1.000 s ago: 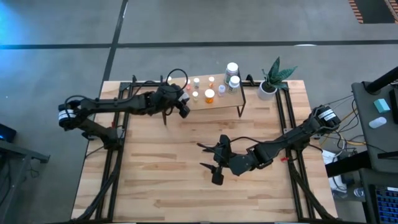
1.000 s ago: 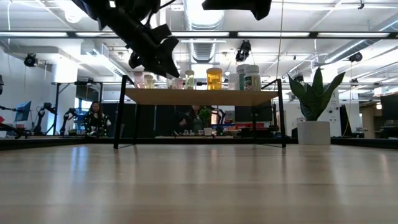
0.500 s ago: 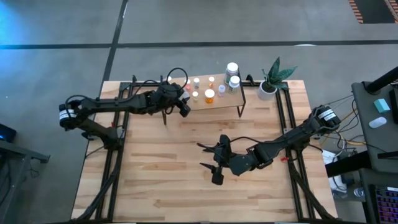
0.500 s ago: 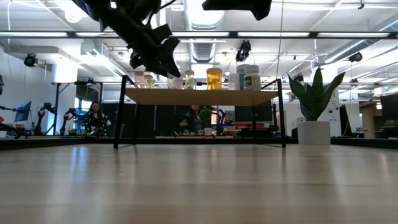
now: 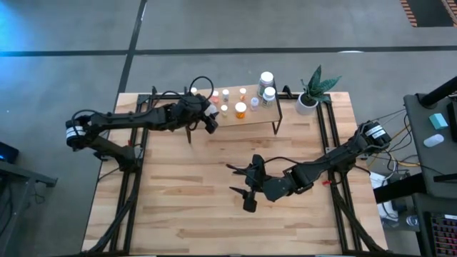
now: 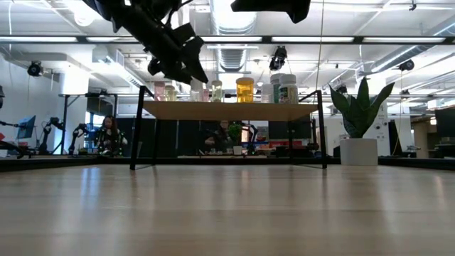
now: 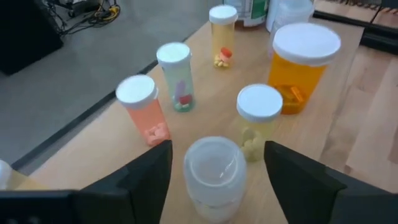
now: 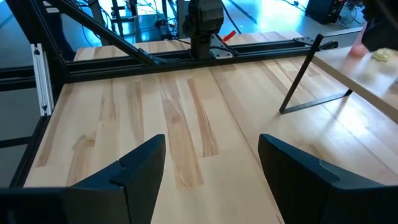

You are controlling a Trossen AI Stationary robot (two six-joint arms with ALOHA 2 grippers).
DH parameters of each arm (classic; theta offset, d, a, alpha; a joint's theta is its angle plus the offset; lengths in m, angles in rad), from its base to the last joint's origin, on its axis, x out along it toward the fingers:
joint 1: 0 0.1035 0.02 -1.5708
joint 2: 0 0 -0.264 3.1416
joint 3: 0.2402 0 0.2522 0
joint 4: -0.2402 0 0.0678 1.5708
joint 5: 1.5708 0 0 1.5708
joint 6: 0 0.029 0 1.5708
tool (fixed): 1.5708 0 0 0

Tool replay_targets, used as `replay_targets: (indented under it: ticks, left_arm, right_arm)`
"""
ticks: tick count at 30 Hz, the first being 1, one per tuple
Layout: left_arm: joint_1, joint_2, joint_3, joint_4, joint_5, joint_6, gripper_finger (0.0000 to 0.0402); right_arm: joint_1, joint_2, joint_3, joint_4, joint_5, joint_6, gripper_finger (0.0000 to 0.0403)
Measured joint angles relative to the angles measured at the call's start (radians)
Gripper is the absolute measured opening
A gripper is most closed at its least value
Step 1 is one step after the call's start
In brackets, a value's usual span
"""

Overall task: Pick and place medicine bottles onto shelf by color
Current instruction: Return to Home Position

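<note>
The light-wood shelf (image 5: 258,118) stands at the table's far side with several white-capped bottles standing upright on it. My left gripper (image 5: 210,121) is open at the shelf's left end. Its fingers stand on either side of a clear white-lidded bottle (image 7: 214,171) without touching it; the bottle stands on the shelf board. Beyond it stand a pink-orange bottle (image 7: 142,109), a clear-bluish one (image 7: 176,74), a yellow one (image 7: 258,118) and a larger orange one (image 7: 301,65). My right gripper (image 5: 246,194) is open and empty over the middle of the table.
Two larger white-capped bottles (image 5: 267,86) stand at the shelf's right end. A white pot with a green plant (image 5: 310,94) stands at the far right corner. Black frame rails (image 5: 136,143) run along both table sides. People and equipment show in the room beyond.
My left gripper has risen a little at the shelf's left end and has opened wider. The bottles have kept their places.
</note>
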Motion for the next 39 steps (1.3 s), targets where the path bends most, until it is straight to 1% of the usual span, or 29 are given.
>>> replay_targets:
  ticks: [5,11,14,17,19,21,25,28,35,39]
  left_arm:
    - [-0.018,-0.050,0.000,-0.004,0.005,-0.002,0.0240]
    - [-0.084,-0.146,0.001,-0.002,0.010,0.003,0.0241]
    - [-0.138,-0.193,0.002,0.002,0.012,0.051,0.0240]
    - [-0.203,-0.238,0.002,0.020,0.058,0.129,0.0240]
    - [-0.248,-0.274,0.002,0.032,0.089,0.159,0.0239]
    - [-0.293,-0.310,0.002,0.044,0.113,0.182,0.0239]
    - [-0.374,-0.393,-0.013,0.057,0.158,0.203,0.0239]
    - [-0.424,-0.454,-0.040,0.054,0.194,0.203,0.0239]
    - [-0.486,-0.614,-0.114,0.054,0.204,0.202,0.0239]
    - [-0.509,-0.715,-0.174,0.057,0.209,0.181,0.0239]
  right_arm:
    - [0.000,0.000,0.000,0.001,0.000,-0.002,0.0247]
    - [0.000,0.000,0.000,0.031,0.000,-0.035,0.0247]
    - [0.002,0.000,-0.001,0.095,-0.001,-0.110,0.0247]
    - [0.016,-0.001,-0.001,0.197,-0.002,-0.233,0.0247]
    - [0.023,-0.016,-0.001,0.220,-0.010,-0.296,0.0247]
    - [0.023,-0.043,-0.001,0.218,-0.013,-0.318,0.0247]
    - [0.022,-0.129,-0.007,0.128,-0.009,-0.313,0.0247]
    - [0.046,-0.214,-0.053,0.088,-0.006,-0.306,0.0247]
    - [0.112,-0.471,-0.265,0.095,0.001,-0.296,0.0247]
    - [0.129,-0.609,-0.398,0.142,0.002,-0.298,0.0246]
